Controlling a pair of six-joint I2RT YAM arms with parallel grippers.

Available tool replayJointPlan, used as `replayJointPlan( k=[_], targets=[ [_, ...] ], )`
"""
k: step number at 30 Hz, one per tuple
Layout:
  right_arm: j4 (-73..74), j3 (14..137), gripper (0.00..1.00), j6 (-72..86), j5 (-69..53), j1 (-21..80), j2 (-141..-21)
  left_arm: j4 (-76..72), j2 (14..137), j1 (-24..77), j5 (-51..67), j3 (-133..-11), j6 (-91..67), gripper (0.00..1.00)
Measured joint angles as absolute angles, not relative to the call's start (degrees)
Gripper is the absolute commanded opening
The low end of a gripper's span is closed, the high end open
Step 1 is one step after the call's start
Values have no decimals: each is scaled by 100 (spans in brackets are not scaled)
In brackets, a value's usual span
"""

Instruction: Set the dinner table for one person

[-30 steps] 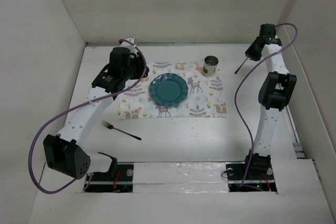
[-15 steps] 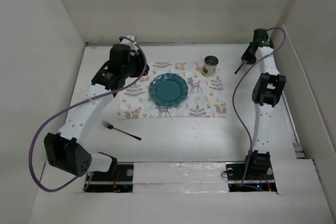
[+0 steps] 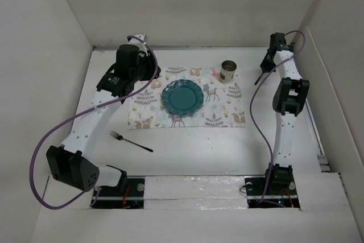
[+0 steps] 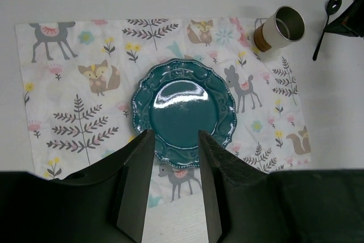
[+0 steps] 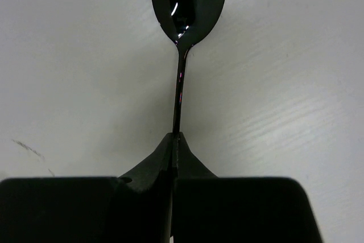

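The dinner table (image 3: 199, 146) is the wide white surface. On it lies a deer-print placemat (image 3: 227, 115) bearing a teal plate (image 3: 182, 96) and a metal cup (image 3: 228, 71). My left gripper (image 4: 174, 135) hangs open and empty above the placemat's back-left area. At the far right, beyond the cup (image 4: 280, 28), my right gripper (image 5: 175, 136) is shut on the thin handle of a dark spoon (image 5: 187, 4). The spoon (image 3: 260, 75) stays low over the table, its bowl pointing away from the fingers. A fork (image 3: 131, 140) rests left of the placemat's front.
White walls enclose the table on the left, back and right. Both arm bases (image 3: 193, 189) are bolted at the near edge. Purple cables (image 3: 259, 112) loop beside each arm.
My right gripper has closed on the spoon's handle after moving down. My left arm has drifted a little to the back left, its jaws unchanged.
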State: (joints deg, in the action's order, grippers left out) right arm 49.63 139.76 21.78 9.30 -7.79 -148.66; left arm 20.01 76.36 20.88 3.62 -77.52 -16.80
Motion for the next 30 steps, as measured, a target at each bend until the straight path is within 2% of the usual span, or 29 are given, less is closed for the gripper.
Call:
replayJointPlan(
  k=[9, 13, 18, 19, 21, 22, 23, 30],
  targets=[
    [4807, 11574, 0, 2115, 904, -757, -13428, 1938, 7456, 2088, 502, -7548, -1708, 33],
    [4574, 10704, 21, 2080, 913, -696, -12912, 1903, 7330, 2088, 622, -7384, -1767, 33],
    [4453, 10245, 25, 2038, 882, -650, -12717, 1905, 7170, 2088, 755, -7249, -1861, 33],
    [4414, 10215, 24, 2034, 878, -655, -12709, 1903, 7168, 2088, 755, -7247, -1861, 33],
    [4390, 10213, 13, 2034, 864, -670, -12707, 1859, 7076, 2088, 803, -7201, -1911, 33],
    [4383, 10213, 4, 2027, 860, -672, -12707, 1850, 7043, 2088, 821, -7181, -1925, 33],
    [4379, 10213, 0, 2034, 860, -676, -12707, 1848, 7015, 2088, 836, -7164, -1940, 33],
    [4237, 9821, 0, 2067, 928, -650, -12359, 1822, 6871, 2088, 884, -7098, -2003, 33]
  ],
)
